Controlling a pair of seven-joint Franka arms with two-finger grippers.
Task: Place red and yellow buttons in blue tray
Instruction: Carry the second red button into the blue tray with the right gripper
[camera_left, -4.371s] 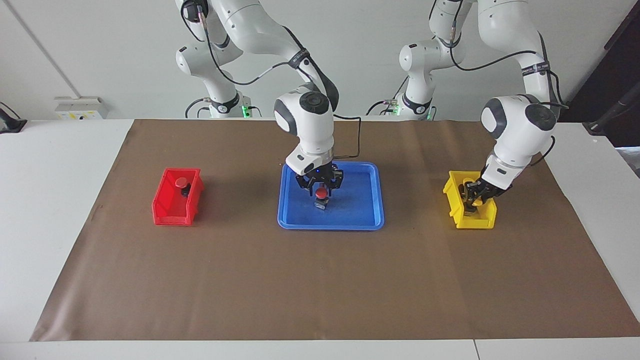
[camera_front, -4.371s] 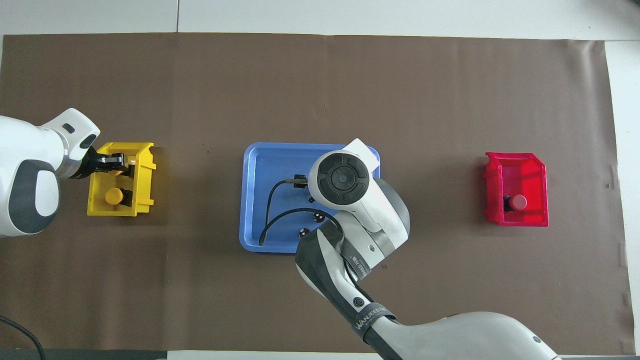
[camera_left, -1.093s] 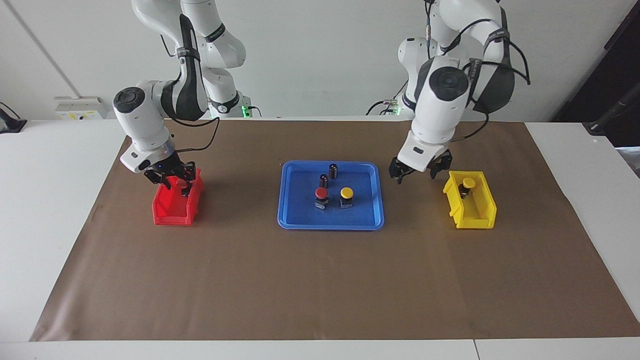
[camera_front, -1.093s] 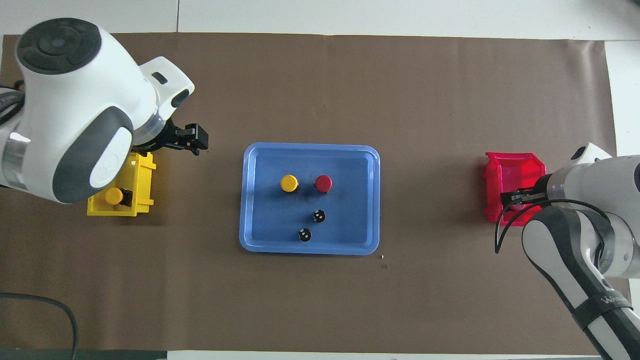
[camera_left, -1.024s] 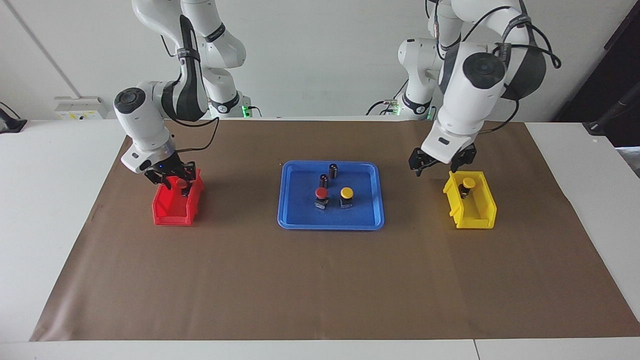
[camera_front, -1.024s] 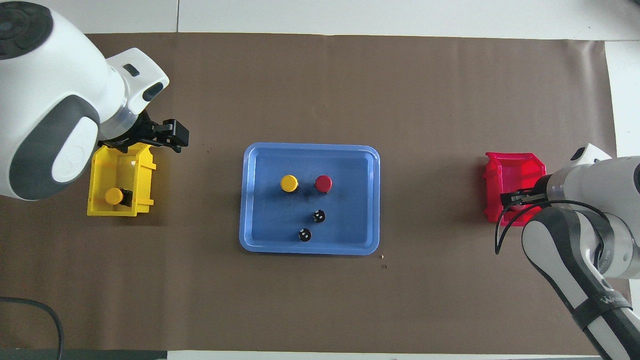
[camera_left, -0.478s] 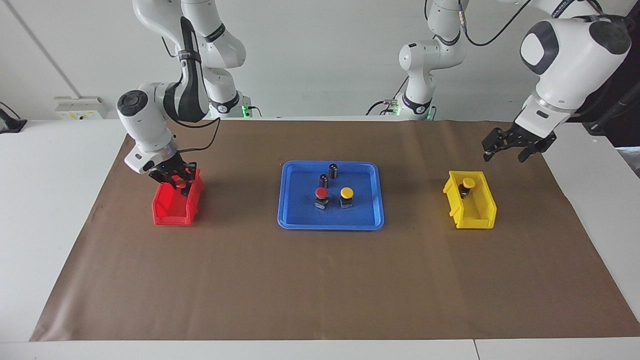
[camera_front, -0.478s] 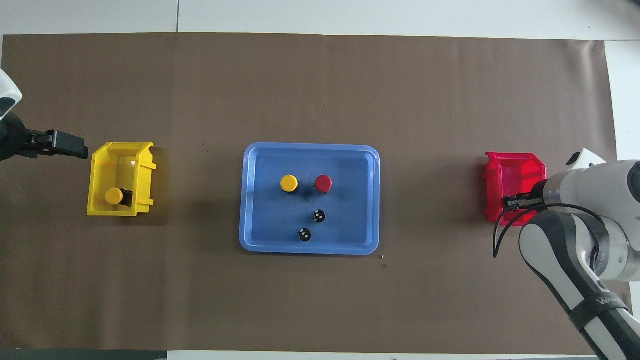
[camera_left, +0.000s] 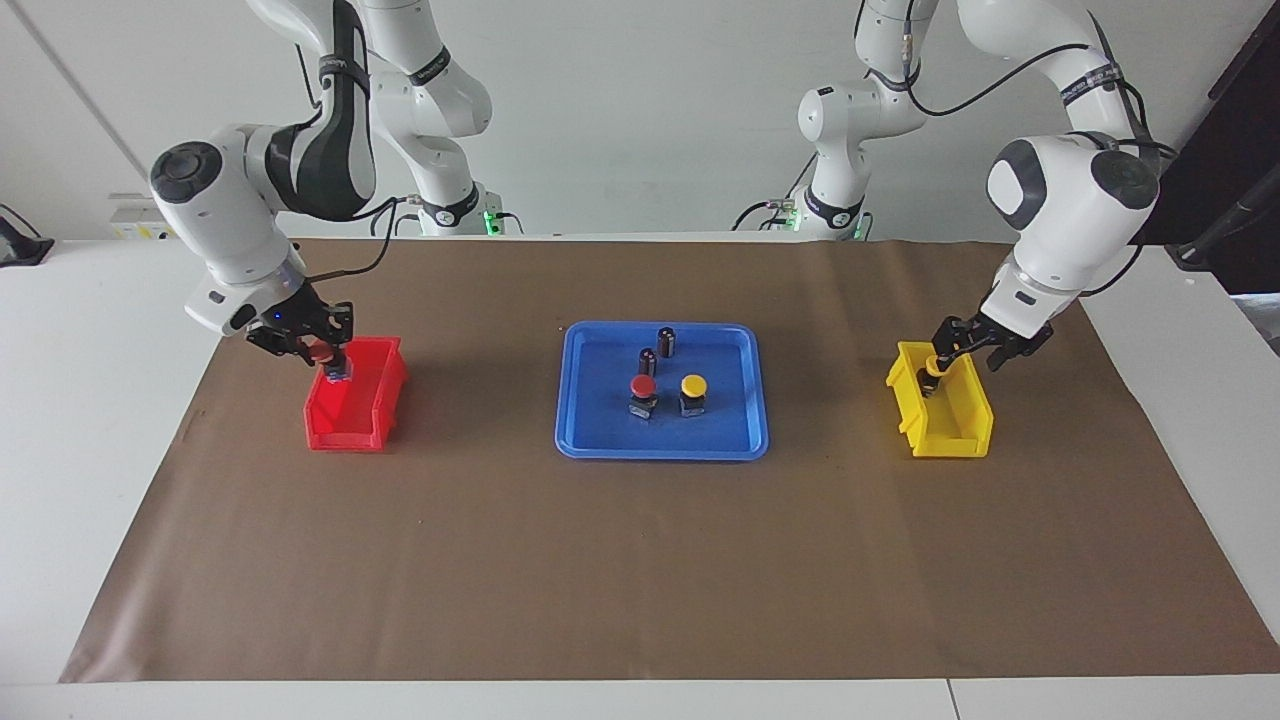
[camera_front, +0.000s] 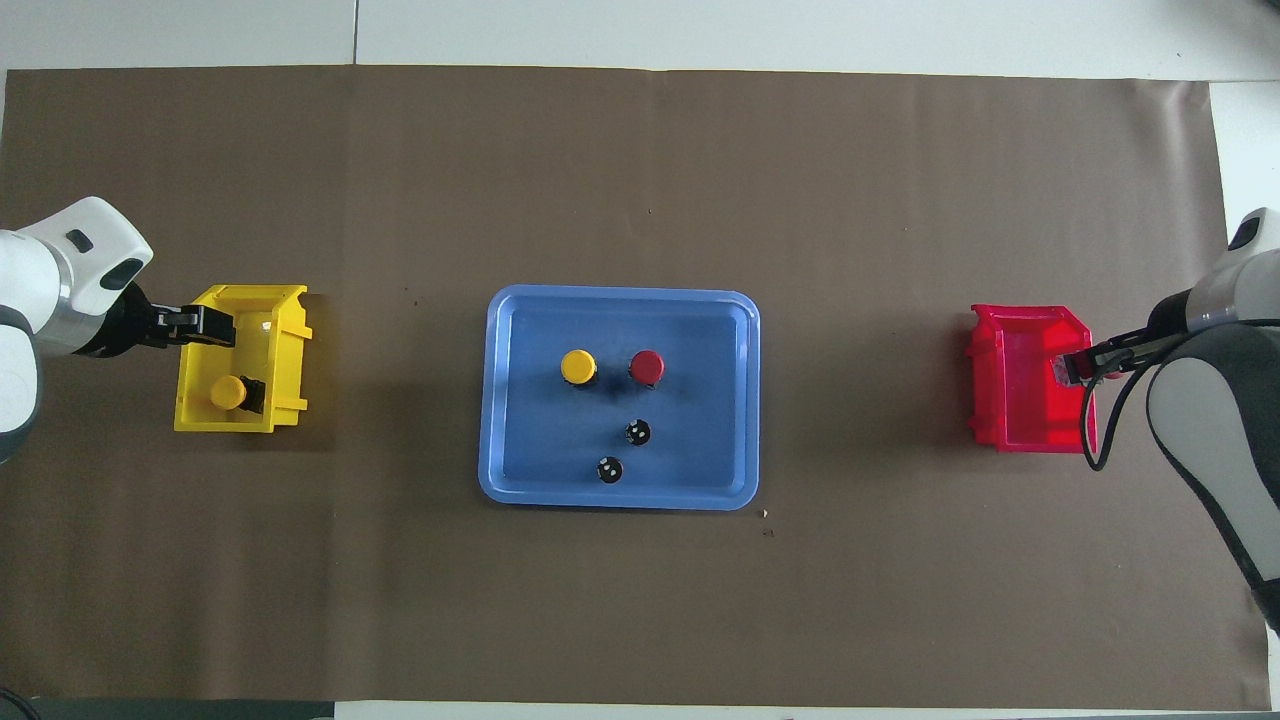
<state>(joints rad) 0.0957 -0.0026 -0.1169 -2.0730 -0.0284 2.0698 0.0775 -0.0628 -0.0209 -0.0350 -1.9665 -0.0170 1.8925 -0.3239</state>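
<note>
The blue tray (camera_left: 730, 440) (camera_front: 500, 400) holds a red button (camera_left: 643, 386) (camera_front: 647, 367) and a yellow button (camera_left: 693, 384) (camera_front: 578, 366) side by side. My right gripper (camera_left: 326, 360) (camera_front: 1072, 368) is shut on the second red button (camera_left: 320, 351) and holds it just above the red bin (camera_left: 345, 425) (camera_front: 1020, 400). My left gripper (camera_left: 965, 352) (camera_front: 215, 325) is open, low over the yellow bin (camera_left: 945, 435) (camera_front: 290, 340). The second yellow button (camera_front: 228, 392) stands in that bin at its end nearer the robots; the gripper partly hides it in the facing view.
Two dark capless cylinders (camera_left: 666, 341) (camera_left: 647, 361) stand in the tray, nearer to the robots than the buttons; they also show in the overhead view (camera_front: 637, 432) (camera_front: 608, 468). A brown paper mat (camera_left: 640, 560) covers the table.
My right gripper closed on the red button in the red bin and lifted it out. My left gripper swung from the tray past the yellow bin, then came down over that bin.
</note>
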